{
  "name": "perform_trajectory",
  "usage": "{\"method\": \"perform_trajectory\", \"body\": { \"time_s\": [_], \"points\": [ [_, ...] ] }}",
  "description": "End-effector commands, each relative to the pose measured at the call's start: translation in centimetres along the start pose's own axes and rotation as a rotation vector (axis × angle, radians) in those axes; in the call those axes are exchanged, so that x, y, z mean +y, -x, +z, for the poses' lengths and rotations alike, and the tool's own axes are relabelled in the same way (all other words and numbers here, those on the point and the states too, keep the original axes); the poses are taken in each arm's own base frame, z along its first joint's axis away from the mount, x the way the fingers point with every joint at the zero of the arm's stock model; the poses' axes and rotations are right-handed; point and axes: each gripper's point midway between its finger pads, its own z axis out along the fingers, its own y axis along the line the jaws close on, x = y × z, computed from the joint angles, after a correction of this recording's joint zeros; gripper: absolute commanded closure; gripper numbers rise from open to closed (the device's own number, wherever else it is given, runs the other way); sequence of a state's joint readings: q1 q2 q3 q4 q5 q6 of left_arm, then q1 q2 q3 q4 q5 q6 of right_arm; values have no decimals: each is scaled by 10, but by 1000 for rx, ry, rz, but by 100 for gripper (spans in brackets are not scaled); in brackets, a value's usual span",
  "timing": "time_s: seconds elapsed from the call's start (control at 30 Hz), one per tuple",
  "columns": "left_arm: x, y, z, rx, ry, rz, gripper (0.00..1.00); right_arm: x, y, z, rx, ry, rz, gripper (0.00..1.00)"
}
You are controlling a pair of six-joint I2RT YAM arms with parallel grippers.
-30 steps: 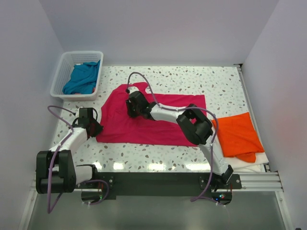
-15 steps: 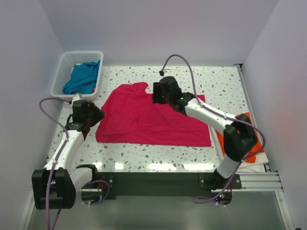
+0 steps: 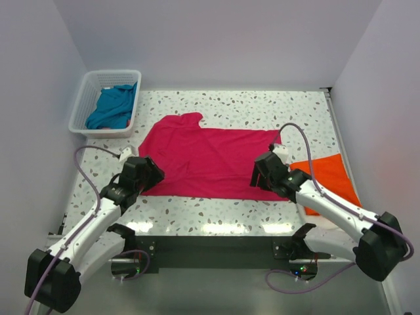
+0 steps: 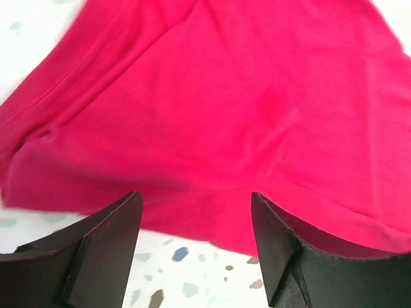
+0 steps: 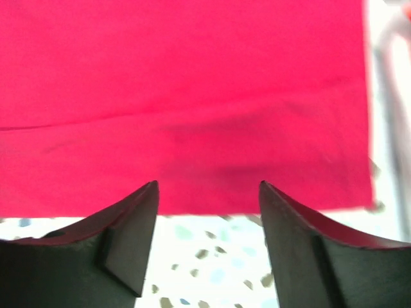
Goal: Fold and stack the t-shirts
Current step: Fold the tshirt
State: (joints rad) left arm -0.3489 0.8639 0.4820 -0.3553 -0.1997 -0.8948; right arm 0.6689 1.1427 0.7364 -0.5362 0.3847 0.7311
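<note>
We see the crimson-pink shirt (image 3: 210, 161) spread flat at the centre of the speckled table (image 3: 262, 108). Its lower corners are hidden under the two grippers. At lower left, the left gripper (image 4: 196, 205) has its fingers spread wide with nothing between them, above the shirt's near hem. At lower right, the right gripper (image 5: 209, 192) is likewise parted and empty over the hem. From the wrist views we can tell that neither one touches the cloth. Both close views cut the shirt off at the frame edges. The orange shirt (image 3: 328, 177) lies at the right edge, partly covered by the right arm. The teal shirt (image 3: 113, 105) sits bunched in the white basket (image 3: 82, 105) at upper left, and its shape is hard to make out.
</note>
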Motion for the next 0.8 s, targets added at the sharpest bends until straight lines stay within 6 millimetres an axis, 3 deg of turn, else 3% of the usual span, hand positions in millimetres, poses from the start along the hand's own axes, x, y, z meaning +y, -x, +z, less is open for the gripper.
{"method": "perform_trajectory", "body": {
  "time_s": [0.0,0.13,0.27,0.5,0.77],
  "points": [
    [35,-8,-1,-37,137,-63,26,-43,-13,-14,-37,-140,123,30],
    [52,-14,-3,-41,204,-91,26,-64,-28,-19,-43,-187,207,24],
    [62,-16,-2,-54,257,-123,28,-80,-28,-22,-68,-254,222,15],
    [74,-19,-3,-42,334,-131,30,-73,-24,-4,-18,-239,167,16],
    [81,-24,-9,-28,371,-153,30,-86,-34,8,68,-256,200,15]
  ]
}}
